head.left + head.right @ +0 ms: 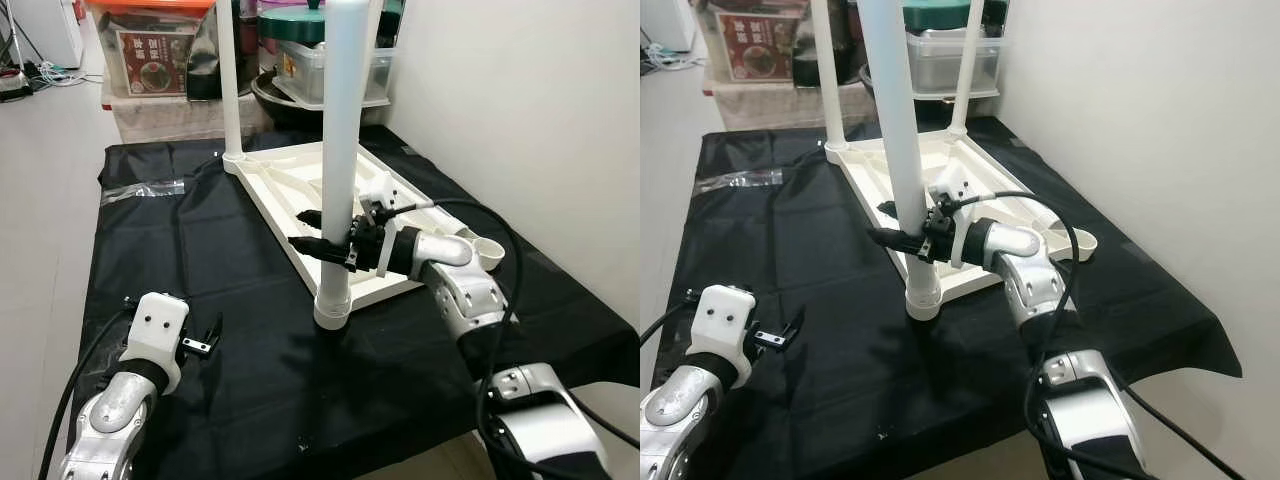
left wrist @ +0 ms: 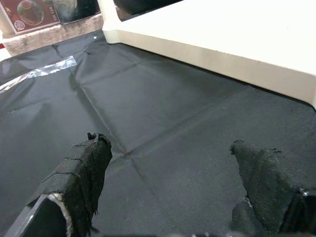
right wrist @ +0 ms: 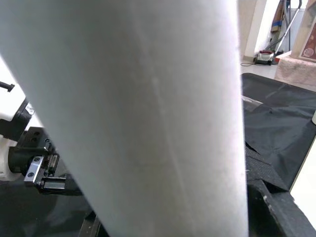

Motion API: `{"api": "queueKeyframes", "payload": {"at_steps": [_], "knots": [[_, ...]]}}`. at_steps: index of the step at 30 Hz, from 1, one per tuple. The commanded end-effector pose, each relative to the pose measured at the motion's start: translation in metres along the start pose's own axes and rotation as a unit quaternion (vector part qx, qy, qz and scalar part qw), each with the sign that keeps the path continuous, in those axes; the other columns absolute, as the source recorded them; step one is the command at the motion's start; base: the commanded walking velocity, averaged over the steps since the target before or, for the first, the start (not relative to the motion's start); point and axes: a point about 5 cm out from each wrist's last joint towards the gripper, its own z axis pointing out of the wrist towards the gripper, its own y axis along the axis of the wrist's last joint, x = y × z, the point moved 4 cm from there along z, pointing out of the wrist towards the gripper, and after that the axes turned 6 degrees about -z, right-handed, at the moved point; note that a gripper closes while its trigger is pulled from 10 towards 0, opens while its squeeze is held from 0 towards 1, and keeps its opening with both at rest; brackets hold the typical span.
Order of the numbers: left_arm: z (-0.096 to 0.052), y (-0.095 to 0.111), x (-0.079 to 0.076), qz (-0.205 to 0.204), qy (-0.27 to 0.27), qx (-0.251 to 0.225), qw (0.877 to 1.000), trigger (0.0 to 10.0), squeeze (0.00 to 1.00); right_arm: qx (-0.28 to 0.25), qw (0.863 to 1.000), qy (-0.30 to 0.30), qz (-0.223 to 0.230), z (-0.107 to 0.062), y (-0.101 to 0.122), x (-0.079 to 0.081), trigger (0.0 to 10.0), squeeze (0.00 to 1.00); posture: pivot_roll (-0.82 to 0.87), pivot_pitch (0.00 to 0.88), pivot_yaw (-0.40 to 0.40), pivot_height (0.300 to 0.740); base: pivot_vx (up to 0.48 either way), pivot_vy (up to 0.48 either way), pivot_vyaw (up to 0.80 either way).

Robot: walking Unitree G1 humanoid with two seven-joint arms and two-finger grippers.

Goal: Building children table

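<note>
Tabletop (image 1: 395,205), white plastic, lies upside down on black cloth (image 1: 250,330) over low worktop, underside ribs facing up, so leg sockets are reachable from above. Near leg (image 1: 343,140) stands upright w/ its flared foot collar at the near corner of the tabletop. Cannot tell if it is fully seated or just resting in socket. Far leg (image 1: 229,80) already upright at the far-left corner; another far leg (image 1: 967,70) at the back right.

R gripper (image 1: 322,232): jaws clamped on near leg at low-mid height, one finger each side of the tube. Low grip prob. chosen to keep the tube vertical and steer the base into the socket. Wrist view has the white tube right up against the lens, consistent w/ a tight hold.

L gripper (image 1: 208,338): jaws apart, nothing between them, hovering just over cloth, well apart from the tabletop. Idle, not supporting anything.

Small white cup-like part (image 1: 483,250) is the tabletop's own empty leg socket at the near-right corner, near wall (image 1: 540,100). Boxes (image 1: 150,50) and lidded bins (image 1: 320,50) stacked behind.

Judgement: leg-fitting step, approx mid-task. Risk: leg tilts if released unseated.
</note>
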Motion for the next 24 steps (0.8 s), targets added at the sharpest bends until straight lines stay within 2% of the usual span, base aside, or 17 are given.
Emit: {"api": "queueKeyframes", "payload": {"at_steps": [1,7,10,16,23,24], "knots": [[-0.001,-0.006,-0.004,-0.009,-0.007,0.009,1.0,10.0,0.0,0.029,0.995,0.038,0.085,0.005,-0.036,0.024,0.0,0.0,0.05,0.0,-0.102,0.74,0.0,0.0,0.0],[-0.002,-0.008,-0.005,-0.013,-0.011,0.014,1.0,10.0,0.0,0.03,0.992,0.046,0.109,0.004,-0.045,0.029,0.0,0.0,0.05,0.0,-0.097,0.74,0.0,0.0,0.0],[-0.002,-0.008,-0.006,-0.015,-0.013,0.015,1.0,10.0,0.0,0.041,0.988,0.078,0.129,0.006,-0.052,0.037,0.0,0.0,0.06,0.0,-0.097,0.74,0.0,0.0,0.0],[-0.002,-0.008,-0.005,-0.014,-0.013,0.016,1.0,10.0,0.0,0.048,0.986,0.083,0.139,0.008,-0.056,0.037,0.0,0.0,0.06,0.0,-0.095,0.74,0.0,0.0,0.0],[-0.003,-0.007,-0.003,-0.016,-0.009,0.017,1.0,10.0,0.0,0.064,0.978,0.024,0.198,0.019,-0.068,0.028,0.0,0.0,0.08,0.0,-0.107,0.74,0.0,0.0,0.0],[-0.004,-0.007,-0.002,-0.016,-0.008,0.018,1.0,10.0,0.0,0.054,0.971,-0.019,0.234,0.022,-0.071,0.023,0.0,0.0,0.09,0.0,-0.11,0.74,0.0,0.0,0.0]]}}
